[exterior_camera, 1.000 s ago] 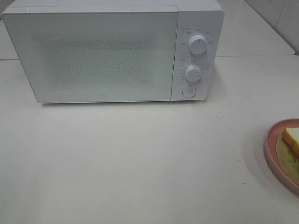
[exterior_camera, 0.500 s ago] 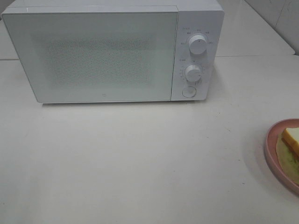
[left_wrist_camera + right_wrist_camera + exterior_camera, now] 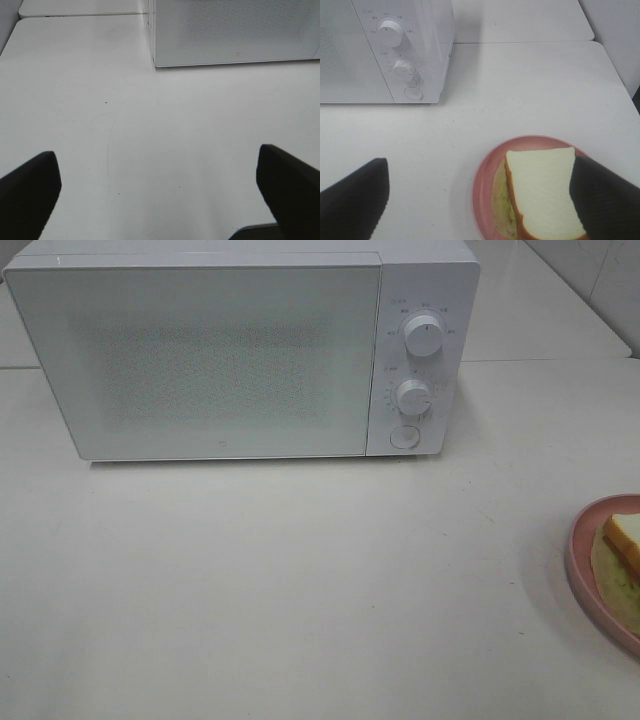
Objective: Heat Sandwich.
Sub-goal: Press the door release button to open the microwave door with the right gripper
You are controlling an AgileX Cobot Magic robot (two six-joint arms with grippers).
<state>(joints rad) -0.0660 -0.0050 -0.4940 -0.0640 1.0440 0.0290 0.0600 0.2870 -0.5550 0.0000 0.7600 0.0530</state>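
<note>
The sandwich [image 3: 542, 192] is found on a pink plate [image 3: 484, 172] on the desk [image 3: 300, 580], off the dial side of the microwave [image 3: 220, 350] — whose door is shut. Nothing is judged done: opening, loading and heating remain. The left hand [image 3: 160, 195] and right hand [image 3: 480, 196] are held spread, empty.

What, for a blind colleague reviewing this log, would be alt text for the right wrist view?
A sandwich of thick white bread lies on a round pink plate on a white table, framed by the two dark fingers of the open right hand. A white microwave with two dials and a button stands beyond it.
</note>
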